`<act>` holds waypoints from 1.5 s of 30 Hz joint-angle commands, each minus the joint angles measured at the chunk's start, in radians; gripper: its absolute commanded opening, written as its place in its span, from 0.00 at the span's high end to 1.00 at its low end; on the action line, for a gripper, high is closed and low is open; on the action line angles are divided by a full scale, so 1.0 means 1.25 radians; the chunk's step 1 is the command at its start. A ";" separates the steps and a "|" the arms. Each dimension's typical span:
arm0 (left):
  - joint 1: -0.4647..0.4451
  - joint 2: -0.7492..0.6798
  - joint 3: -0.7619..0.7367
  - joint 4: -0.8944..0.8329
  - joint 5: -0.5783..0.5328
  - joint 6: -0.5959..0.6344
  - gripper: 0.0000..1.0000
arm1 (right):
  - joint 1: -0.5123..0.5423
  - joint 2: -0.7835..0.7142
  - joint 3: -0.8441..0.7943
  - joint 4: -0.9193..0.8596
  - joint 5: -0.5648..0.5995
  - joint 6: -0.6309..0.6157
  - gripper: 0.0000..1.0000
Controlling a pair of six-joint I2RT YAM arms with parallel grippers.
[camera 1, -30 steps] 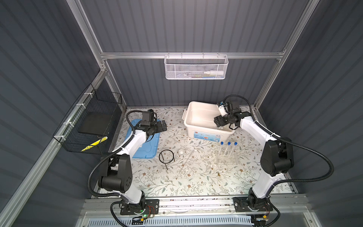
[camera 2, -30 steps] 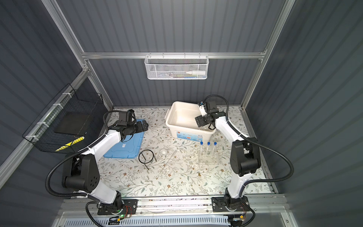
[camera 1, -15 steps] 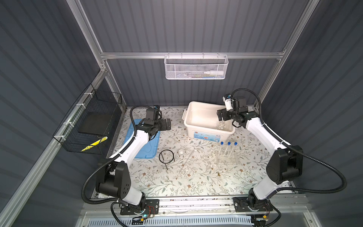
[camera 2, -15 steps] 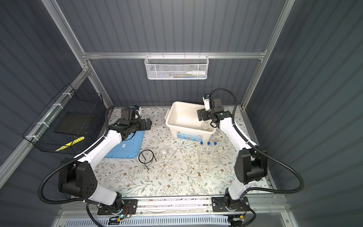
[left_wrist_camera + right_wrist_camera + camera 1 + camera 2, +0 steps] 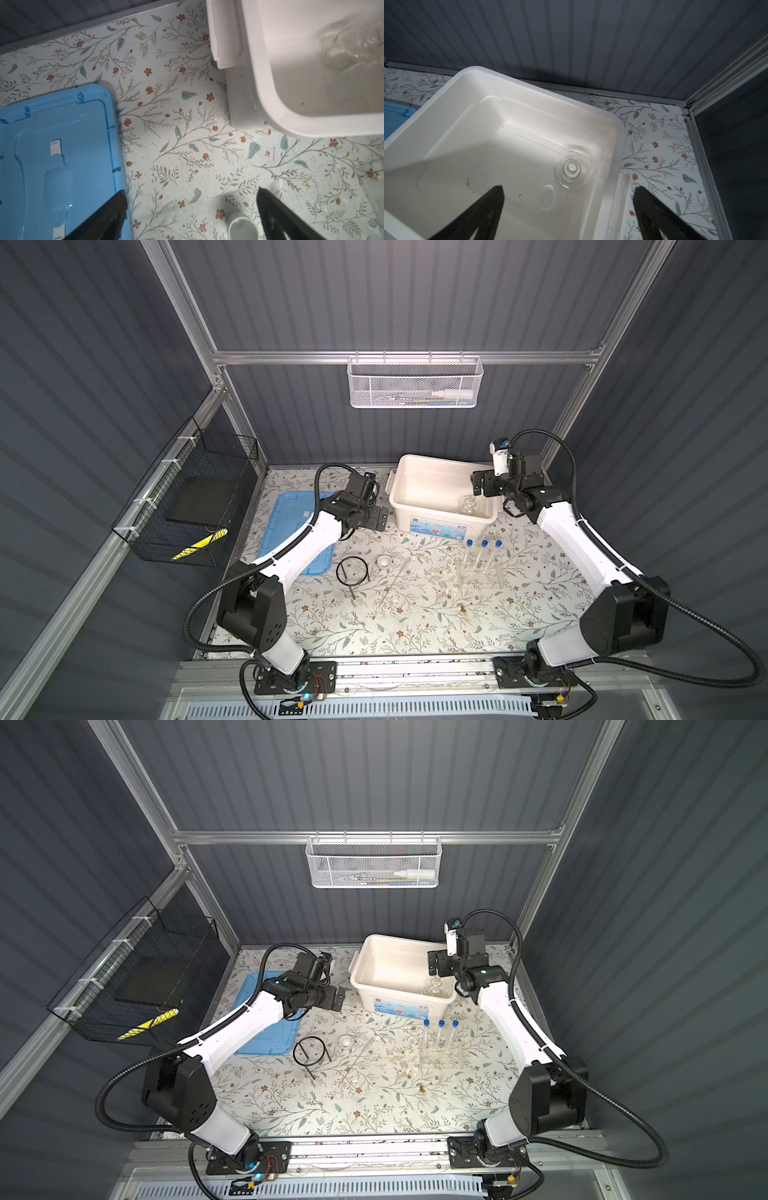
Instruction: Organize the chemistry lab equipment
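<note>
While the left gripper (image 5: 191, 195) and right gripper (image 5: 568, 188) hang empty, jaws spread wide, the flask (image 5: 572, 169) and beaker (image 5: 548, 196) stand inside the tub (image 5: 473, 69); the test tubes (image 5: 483, 553) stand in the rack (image 5: 478, 578) nearby.

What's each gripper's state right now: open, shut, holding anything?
Left gripper: open, holding nothing.
Right gripper: open, holding nothing.

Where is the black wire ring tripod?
In both top views the black wire ring tripod sits on the floral table, left of centre, between the flat blue plastic lid and the tiny white dish.
</note>
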 commanded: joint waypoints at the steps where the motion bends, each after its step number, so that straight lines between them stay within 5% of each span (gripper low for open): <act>1: -0.018 0.032 0.037 -0.084 0.020 0.056 0.06 | -0.003 -0.027 -0.033 0.021 0.003 0.015 0.01; 9: -0.021 0.096 0.050 -0.188 0.153 0.139 0.22 | -0.009 -0.041 -0.059 0.025 0.018 0.017 0.01; 20: -0.021 0.162 0.050 -0.238 0.207 0.183 0.50 | -0.031 -0.043 -0.067 0.018 0.038 0.027 0.01; 45: -0.035 0.204 0.028 -0.247 0.237 0.214 0.62 | -0.043 -0.046 -0.080 0.004 0.040 0.045 0.01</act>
